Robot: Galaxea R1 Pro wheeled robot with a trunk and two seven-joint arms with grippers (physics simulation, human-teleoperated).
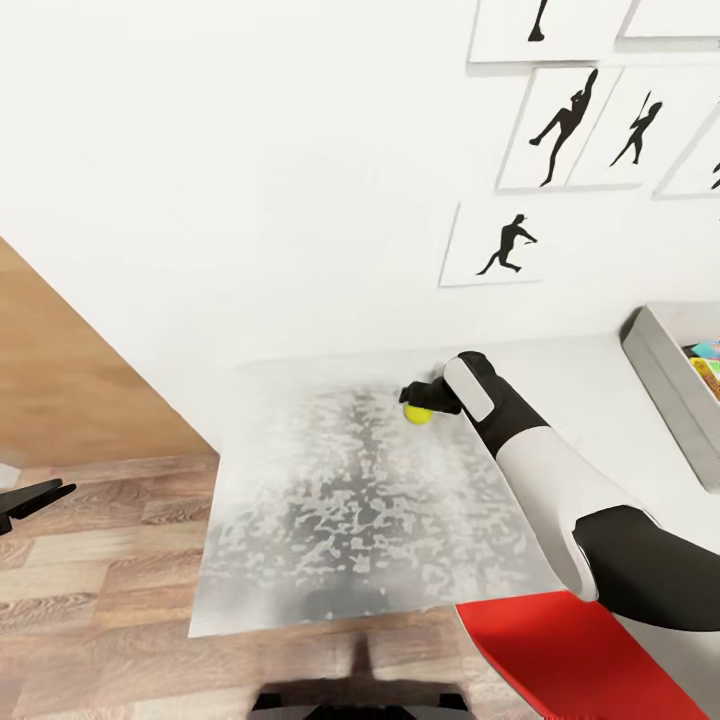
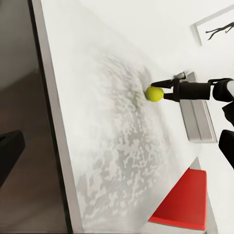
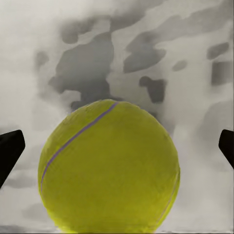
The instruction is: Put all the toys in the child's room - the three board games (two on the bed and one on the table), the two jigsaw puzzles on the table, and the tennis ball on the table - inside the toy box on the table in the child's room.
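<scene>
At the centre of the head view, the tennis ball (image 1: 417, 414) rests on the mottled desk (image 1: 330, 520). The right claw (image 1: 421, 398) is spread around it, fingertips (image 3: 9, 155) apart, ready for closing. The toy box (image 1: 662, 375) waits at right edge. The left claw (image 1: 30, 500), held idle at lower left, cannot be judged.

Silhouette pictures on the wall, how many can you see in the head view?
6, some cropped. Leaping figure, smaller figure, running figure lowest, two cut by the top edge, one sliver at the right edge. More may lie beyond the frame.
</scene>
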